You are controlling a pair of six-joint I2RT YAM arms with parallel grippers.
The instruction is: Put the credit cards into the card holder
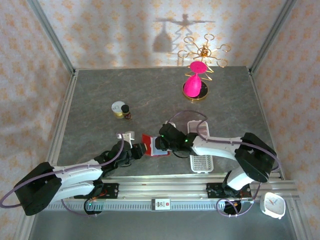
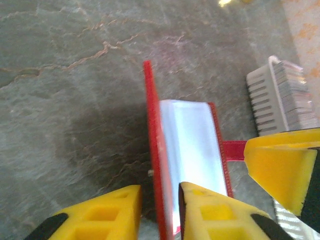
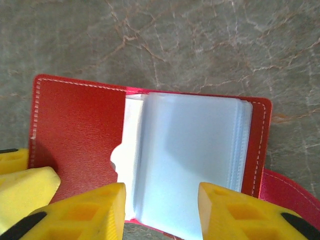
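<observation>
The red card holder [image 1: 150,141] [image 3: 80,125] lies open on the table between both arms, its clear sleeves [image 3: 190,155] fanned out. In the left wrist view one red cover [image 2: 154,150] stands on edge between my left gripper's fingers, and the left gripper [image 2: 160,215] [image 1: 140,150] is closing on it. My right gripper [image 3: 162,215] [image 1: 165,142] hovers open over the sleeves with nothing between its fingers; one of its fingers [image 2: 280,165] shows beside the holder's snap tab [image 2: 234,149]. The credit cards [image 2: 295,90] stand on edge in a white slotted tray [image 2: 262,100] to the right.
The white tray [image 1: 201,162] runs toward the near edge under the right arm. A small jar [image 1: 118,108] and dark bottle [image 1: 127,113] stand at mid left. A pink glass on a gold stand [image 1: 196,84] is at the back. A white clock [image 1: 273,205] sits off the table, front right.
</observation>
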